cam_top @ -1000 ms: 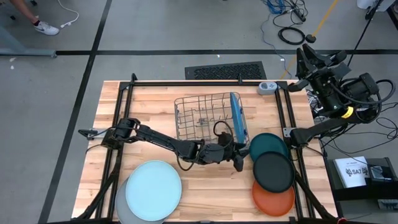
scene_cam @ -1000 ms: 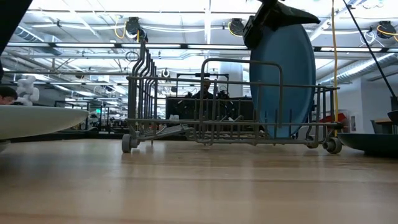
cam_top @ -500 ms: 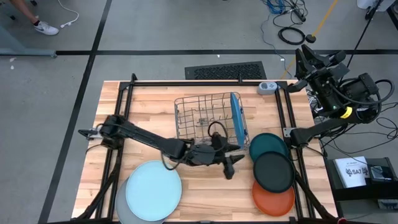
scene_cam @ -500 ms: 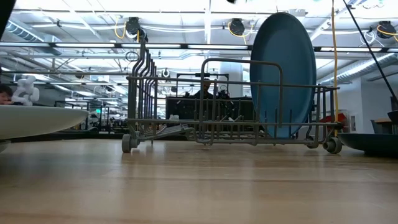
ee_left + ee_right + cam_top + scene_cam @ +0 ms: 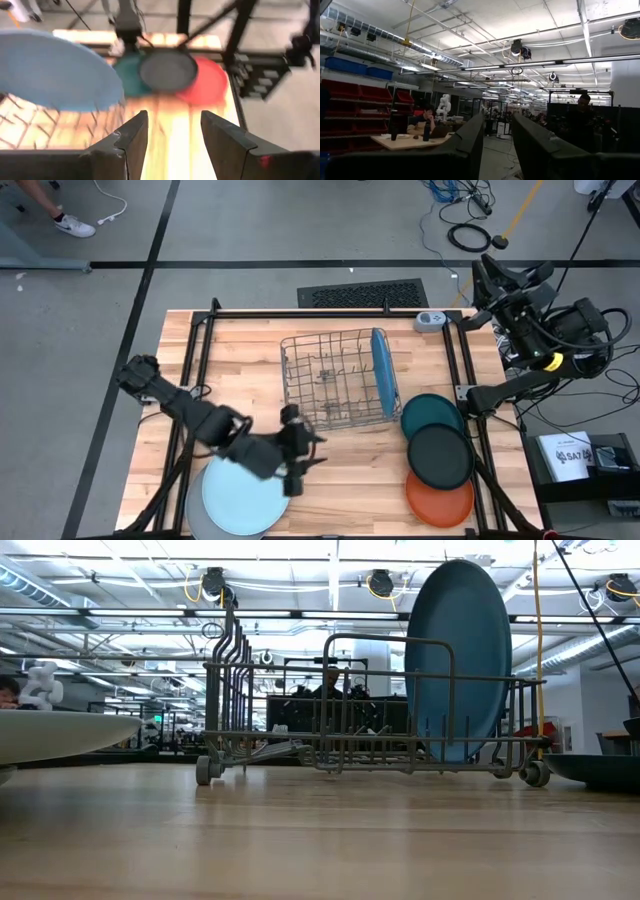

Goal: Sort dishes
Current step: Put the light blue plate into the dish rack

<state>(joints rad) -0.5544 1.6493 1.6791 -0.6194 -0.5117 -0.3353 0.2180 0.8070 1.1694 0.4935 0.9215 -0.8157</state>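
One done — round medium-blue plate (image 5: pixel 379 368) upright in wire rack (image 5: pixel 330 380); five left. My left gripper (image 5: pixel 296 456) open, empty, over pale-blue plate (image 5: pixel 240 490); right (image 5: pixel 497 145) parked, open.

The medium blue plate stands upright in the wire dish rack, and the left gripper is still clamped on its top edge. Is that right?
Not quite. The round medium blue plate does stand upright in the wire dish rack, but the left gripper has let go. The high view shows it away from the rack, open and empty, over the edge of the pale blue round plate.

Med blue plate (image 5: pixel 380 370) upright in rack; others flat.
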